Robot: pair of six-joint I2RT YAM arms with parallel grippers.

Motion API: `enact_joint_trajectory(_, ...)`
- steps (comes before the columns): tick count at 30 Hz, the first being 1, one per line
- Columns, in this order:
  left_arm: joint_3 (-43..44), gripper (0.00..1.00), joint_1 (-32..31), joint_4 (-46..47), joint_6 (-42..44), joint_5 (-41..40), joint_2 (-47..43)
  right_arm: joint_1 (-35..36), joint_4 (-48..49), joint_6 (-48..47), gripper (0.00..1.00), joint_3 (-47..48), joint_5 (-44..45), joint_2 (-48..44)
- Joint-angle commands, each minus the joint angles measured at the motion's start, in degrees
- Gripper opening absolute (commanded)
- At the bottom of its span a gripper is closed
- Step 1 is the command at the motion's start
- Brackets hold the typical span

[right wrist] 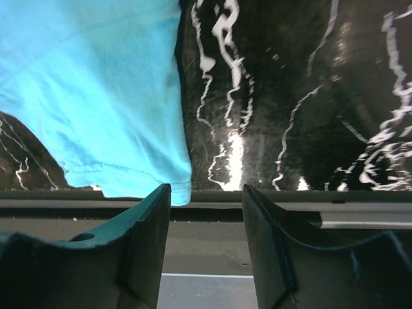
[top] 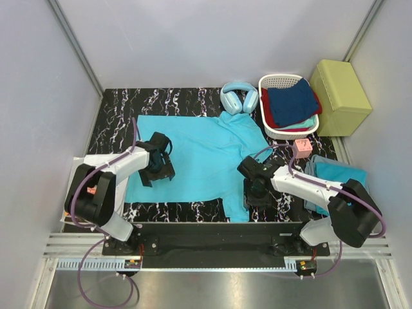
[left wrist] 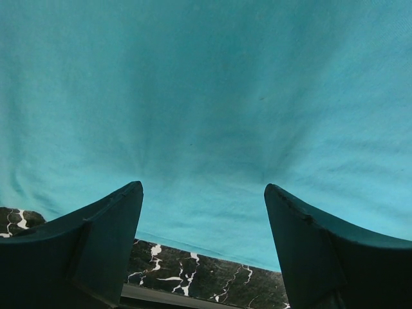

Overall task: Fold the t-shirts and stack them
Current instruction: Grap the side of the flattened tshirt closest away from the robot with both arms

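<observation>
One turquoise t-shirt [top: 193, 154] lies spread out on the black marble table [top: 116, 116]. My left gripper [top: 159, 172] hovers low over its left part, open, and cloth [left wrist: 206, 96] fills most of the left wrist view with nothing between the fingers [left wrist: 103, 225]. My right gripper [top: 256, 193] stands open by the shirt's lower right flap. In the right wrist view the flap's stitched hem [right wrist: 129, 174] ends just beside the left finger [right wrist: 145, 232], with the gap [right wrist: 206, 188] empty. A second turquoise t-shirt [top: 338, 172] lies folded at the right under the right arm.
A white basket [top: 275, 129] with folded navy and red clothes stands at the back right, next to a yellow-green box [top: 340, 87]. Pale blue headphones [top: 239, 96] lie behind the shirt's collar. A small pink object [top: 302, 148] sits in front of the basket. The table's near edge [right wrist: 290, 196] is close.
</observation>
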Motion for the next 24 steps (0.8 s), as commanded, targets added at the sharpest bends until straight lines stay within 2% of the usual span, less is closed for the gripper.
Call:
enact_joint_trajectory(1, 2.33, 0.81, -0.38, 1.32, 0.82, 1.70, 1.68, 2.17, 3.74, 2.74, 0.55, -1.61, -3.84, -0.67)
enact_joint_trajectory(6, 2.42, 0.80, -0.65, 1.32, 1.08, 1.96, 2.30, 3.32, 6.47, 3.27, 0.52, -1.79, -5.34, 0.47)
enact_joint_trajectory(9, 2.07, 0.80, -0.65, 1.24, 1.17, 1.96, 2.30, 3.41, 7.17, 3.10, 0.47, -1.35, -5.87, 1.62)
enact_joint_trajectory(18, 1.01, 0.79, -0.65, 1.15, 0.73, 1.78, 1.86, 3.41, 4.45, 1.16, 0.43, 1.55, -4.73, 5.05)
enact_joint_trajectory(19, 1.01, 0.79, -0.65, 1.15, 0.73, 1.78, 1.78, 3.49, 4.01, 0.99, 0.35, 1.82, -4.38, 5.40)
enact_joint_trajectory(24, 0.66, 0.79, -0.65, 1.24, 0.38, 1.78, 1.69, 3.41, 3.04, 0.90, 0.15, 3.14, -3.50, 4.34)
